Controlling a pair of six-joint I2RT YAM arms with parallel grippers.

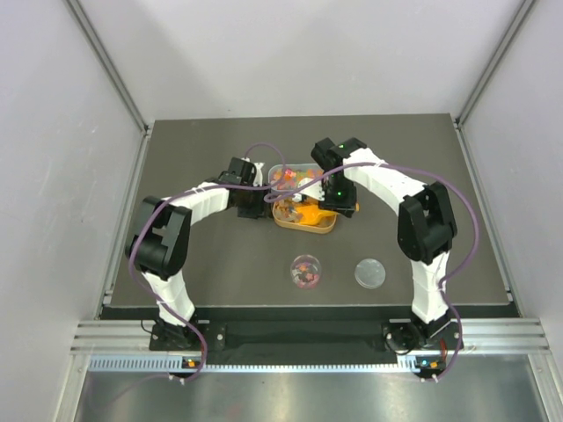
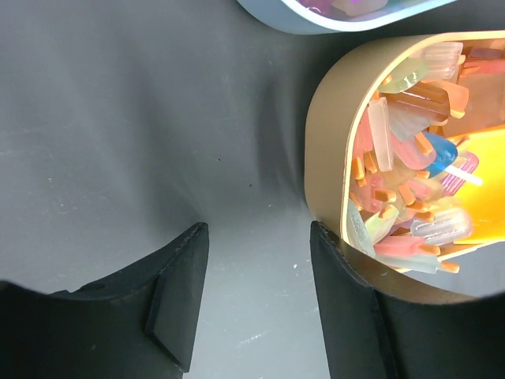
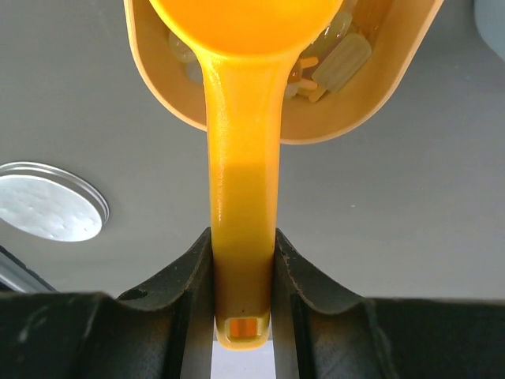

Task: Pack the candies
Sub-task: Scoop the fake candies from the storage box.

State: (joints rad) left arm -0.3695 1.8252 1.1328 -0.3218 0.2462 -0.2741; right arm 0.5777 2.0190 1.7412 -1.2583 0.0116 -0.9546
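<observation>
- Closest to the right wrist camera, the right gripper is clamped tight on the handle of the orange scoop, which runs up the middle of the frame into the tan tray.
- At the bottom of the left wrist view, the left gripper stands about half open with nothing between its jaws. Its right finger rests against the tray's outer wall, and I judge this to be bracing.
- Most of the candies are heaped in that tray, at the centre of the top view. More sit in the clear tub just behind it, and some in the small round jar toward the lower centre, with its lid off to the right on the surface.
- The step in hand looks like loading the scoop. Only the near part of its inside shows, so I cannot tell whether it has a load yet.
- To do it well:
  - Drive the bowl low through the heap toward the braced wall, so the tray does not slide.
  - Level the scoop before lifting.
  - Carry it slowly down-frame to the jar.
  - Tip only once the bowl is over the jar's mouth.
  - A modest load suits so narrow an opening.
</observation>
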